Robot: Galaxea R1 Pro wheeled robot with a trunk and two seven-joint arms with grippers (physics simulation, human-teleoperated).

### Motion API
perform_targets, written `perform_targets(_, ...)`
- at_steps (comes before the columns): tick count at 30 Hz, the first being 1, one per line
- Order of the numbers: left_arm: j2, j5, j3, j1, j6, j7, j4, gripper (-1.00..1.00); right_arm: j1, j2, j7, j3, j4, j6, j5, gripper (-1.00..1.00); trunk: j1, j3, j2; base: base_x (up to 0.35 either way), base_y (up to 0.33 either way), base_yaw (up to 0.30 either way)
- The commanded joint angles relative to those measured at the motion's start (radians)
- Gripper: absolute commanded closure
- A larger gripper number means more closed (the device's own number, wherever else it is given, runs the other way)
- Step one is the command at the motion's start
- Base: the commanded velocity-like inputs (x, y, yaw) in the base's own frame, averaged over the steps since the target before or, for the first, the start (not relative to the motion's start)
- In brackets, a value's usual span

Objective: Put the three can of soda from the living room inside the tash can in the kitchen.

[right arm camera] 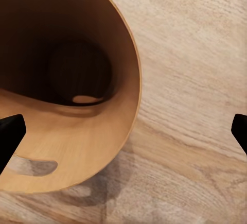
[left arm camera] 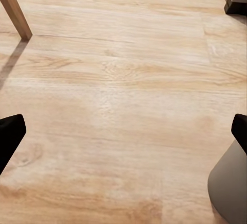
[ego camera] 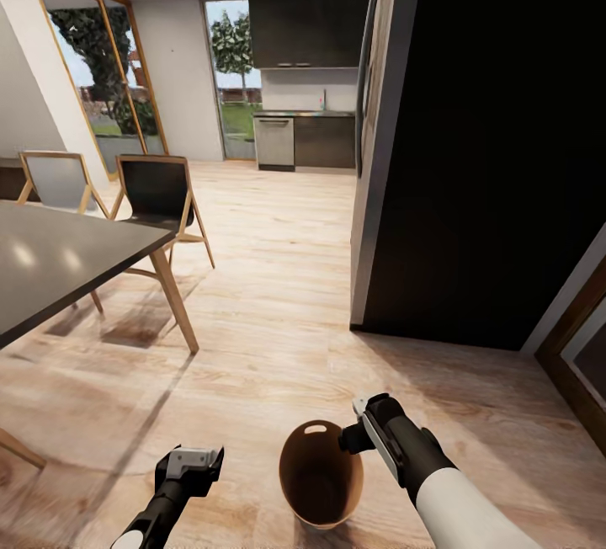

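Brown inside and empty, the tash can (ego camera: 321,475) sits close in front of the robot, its rim at the right gripper (ego camera: 358,431), whose hold on it I cannot tell, while the left gripper (ego camera: 195,466) hangs wide open over bare wood floor (ego camera: 278,313). Further on, a dark table (ego camera: 59,258) with chairs (ego camera: 160,191) flanks the left and a black cabinet (ego camera: 497,153) the right, leaving an open lane to the distant kitchen (ego camera: 305,115), probably the bin's destination.

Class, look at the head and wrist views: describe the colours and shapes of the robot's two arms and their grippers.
The left gripper has a light-grey boxy body with black fingers on a black arm. The right gripper is black with a pale side panel, on a thick black forearm ending in a white sleeve. Wrist views show black fingertips.
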Motion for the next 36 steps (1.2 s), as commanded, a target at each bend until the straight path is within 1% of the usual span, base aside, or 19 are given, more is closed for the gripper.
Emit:
perform_targets(1, 0.000, 0.000, 0.000, 0.000, 0.000, 0.000, 0.000, -1.00, 0.000, 0.000, 0.000, 0.000, 0.000, 0.000, 0.000, -1.00, 0.004, -0.003, -0.007, 0.000, 0.000, 0.000)
perform_targets(34, -0.001, 0.000, 0.000, 0.000, 0.004, 0.000, 0.002, -1.00, 0.001, 0.001, 0.000, 0.002, 0.000, -0.002, 0.000, -1.00, 0.130, -0.107, -0.238, 0.000, 0.000, 0.000)
perform_targets(36, -0.001, 0.000, -0.001, 0.000, 0.004, 0.000, 0.002, -1.00, 0.001, 0.001, 0.000, 0.002, 0.000, -0.002, 0.000, -1.00, 0.131, -0.114, -0.239, 0.000, 0.000, 0.000)
